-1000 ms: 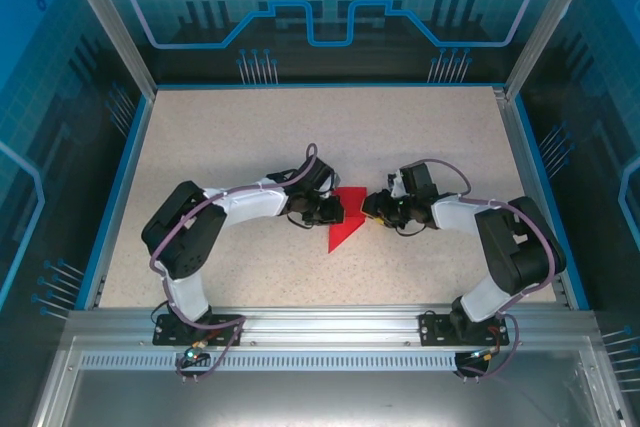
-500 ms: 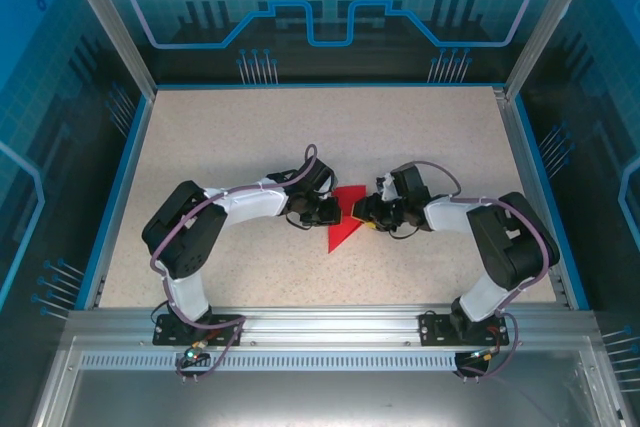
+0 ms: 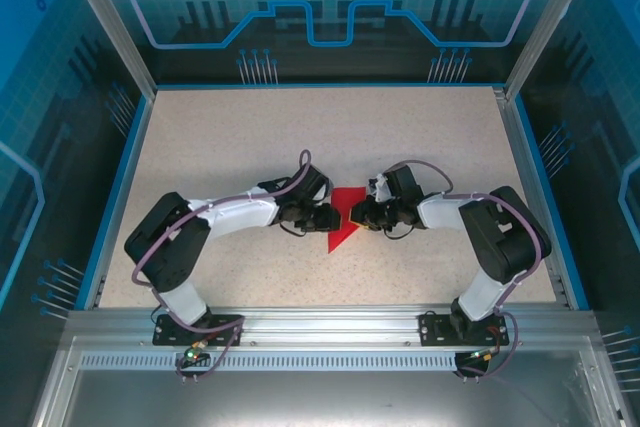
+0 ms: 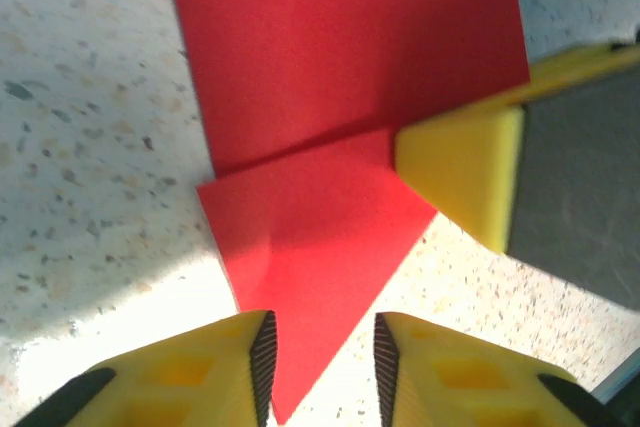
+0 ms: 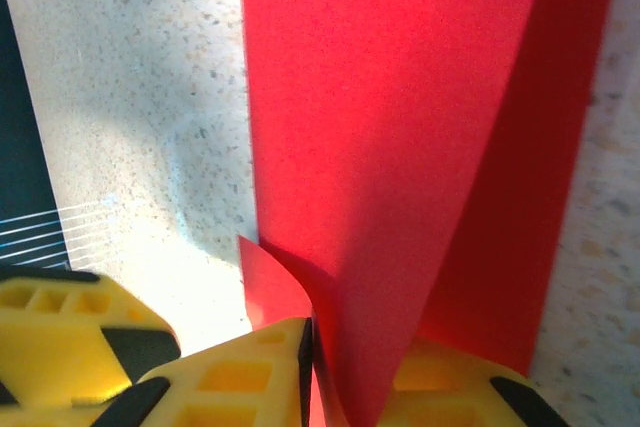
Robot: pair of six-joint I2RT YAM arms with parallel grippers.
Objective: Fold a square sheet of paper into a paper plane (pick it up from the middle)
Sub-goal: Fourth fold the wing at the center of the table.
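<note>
The square sheet of paper (image 3: 338, 235) is bright red and folded into a pointed wedge at the table's middle, tip toward the near edge. My left gripper (image 3: 332, 217) sits at its left side, open. In the left wrist view the paper (image 4: 330, 97) shows a diagonal flap, and its tip lies between the spread left gripper (image 4: 320, 372) fingers. A yellow finger of the right gripper (image 4: 455, 172) presses the paper's right edge. My right gripper (image 3: 358, 215) is partly open around the paper. In the right wrist view the sheet (image 5: 400, 127) rises curled out of the right gripper (image 5: 340, 387).
The speckled beige table (image 3: 230, 137) has a blue rim (image 3: 120, 187) on its left, back and right. An aluminium rail (image 3: 320, 322) with the arm bases runs along the near edge. Open tabletop lies on all sides of the paper.
The right gripper has closed in on the paper from the right. The right gripper slid left onto the paper's right edge, and the left arm shifted slightly left.
</note>
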